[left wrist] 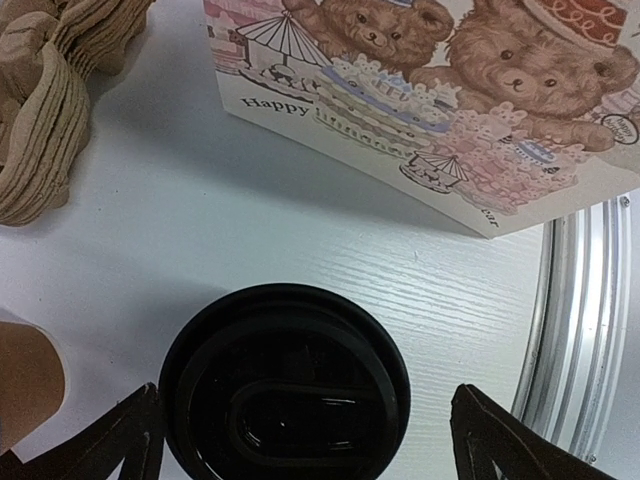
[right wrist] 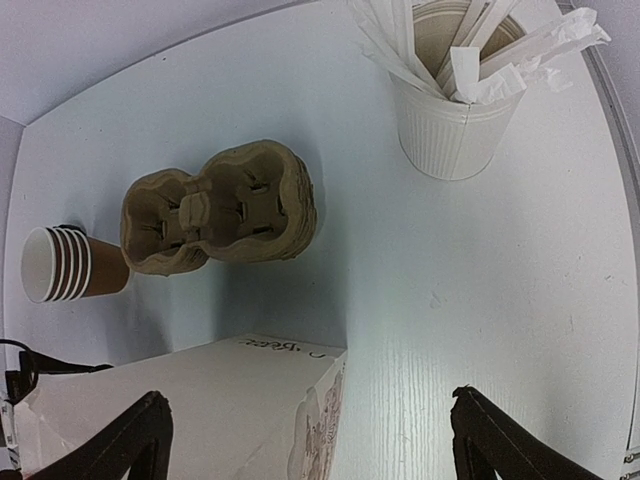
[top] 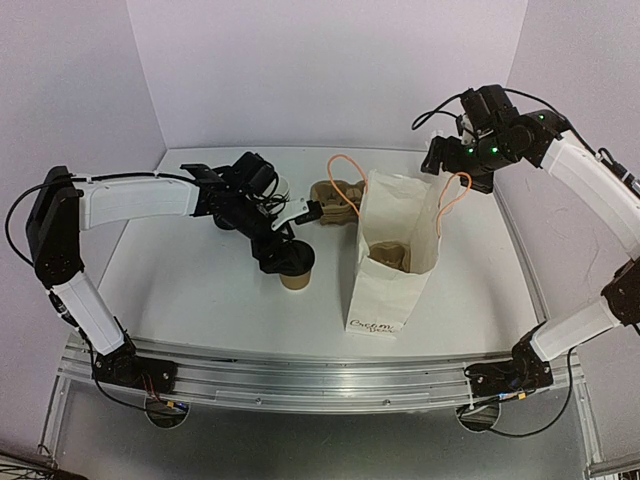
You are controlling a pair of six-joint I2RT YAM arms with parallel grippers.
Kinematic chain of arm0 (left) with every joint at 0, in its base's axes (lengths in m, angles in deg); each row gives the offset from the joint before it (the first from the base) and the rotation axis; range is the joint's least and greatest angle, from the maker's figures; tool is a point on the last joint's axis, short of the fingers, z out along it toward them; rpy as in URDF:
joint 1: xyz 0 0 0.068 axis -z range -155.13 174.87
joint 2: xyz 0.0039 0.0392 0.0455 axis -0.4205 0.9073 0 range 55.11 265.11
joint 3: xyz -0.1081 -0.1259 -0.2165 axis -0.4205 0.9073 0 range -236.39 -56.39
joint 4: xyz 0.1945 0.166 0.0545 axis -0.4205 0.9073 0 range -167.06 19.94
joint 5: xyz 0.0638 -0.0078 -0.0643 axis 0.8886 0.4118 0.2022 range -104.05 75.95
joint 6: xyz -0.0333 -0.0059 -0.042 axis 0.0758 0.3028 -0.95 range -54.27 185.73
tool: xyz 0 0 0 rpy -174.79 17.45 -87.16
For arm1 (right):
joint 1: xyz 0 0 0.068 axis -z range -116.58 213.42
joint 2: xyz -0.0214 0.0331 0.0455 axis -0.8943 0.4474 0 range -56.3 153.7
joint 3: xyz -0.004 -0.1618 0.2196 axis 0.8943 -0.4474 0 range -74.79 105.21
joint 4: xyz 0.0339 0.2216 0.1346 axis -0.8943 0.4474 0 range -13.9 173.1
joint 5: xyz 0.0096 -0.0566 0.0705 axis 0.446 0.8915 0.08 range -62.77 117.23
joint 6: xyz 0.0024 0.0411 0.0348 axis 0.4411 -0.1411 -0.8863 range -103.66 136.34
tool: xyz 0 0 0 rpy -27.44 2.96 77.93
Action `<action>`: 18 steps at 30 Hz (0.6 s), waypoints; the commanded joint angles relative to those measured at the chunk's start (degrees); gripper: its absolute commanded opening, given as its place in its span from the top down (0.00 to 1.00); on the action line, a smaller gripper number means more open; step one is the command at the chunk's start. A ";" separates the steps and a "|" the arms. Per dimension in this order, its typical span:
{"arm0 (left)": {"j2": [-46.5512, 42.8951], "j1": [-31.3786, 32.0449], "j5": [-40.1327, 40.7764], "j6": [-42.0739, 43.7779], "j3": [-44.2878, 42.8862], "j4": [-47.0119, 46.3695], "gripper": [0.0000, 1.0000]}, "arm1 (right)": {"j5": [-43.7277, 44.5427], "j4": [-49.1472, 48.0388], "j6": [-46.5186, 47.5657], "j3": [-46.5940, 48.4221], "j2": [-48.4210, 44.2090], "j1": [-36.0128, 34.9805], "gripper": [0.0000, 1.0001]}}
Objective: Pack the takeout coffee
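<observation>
Takeout coffee [left wrist: 285,345] sits inside the wide-open left end effector [left wrist: 305,400], paper bag [top: 385,275] near.

White paper bag [top: 385,295] stands open mid-worktop [top: 200,270], orange handles [top: 345,170] up, something brown and pulpy [top: 385,255] inside. At the bag's 11 o'clock sits a stack of pulp cup carriers [top: 335,203]. On the right wrist view, nested lidless brown cups [right wrist: 65,265] sit at that stack's 9 o'clock. A white ribbed cup of wrapped straws [right wrist: 450,125] is at its 2 o'clock. Teddy bears are printed on the bag's side.
</observation>
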 commanded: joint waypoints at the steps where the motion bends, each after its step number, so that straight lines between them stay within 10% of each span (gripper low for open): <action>1: 1.28 0.12 0.61 2.04 -2.80 -0.53 0.06 | -0.44 -0.39 1.12 0.82 -0.59 0.15 0.08; 18: 0.39 0.14 2.06 4.77 -1.65 -0.02 0.31 | -0.17 -0.55 1.13 -0.01 -0.90 0.17 0.07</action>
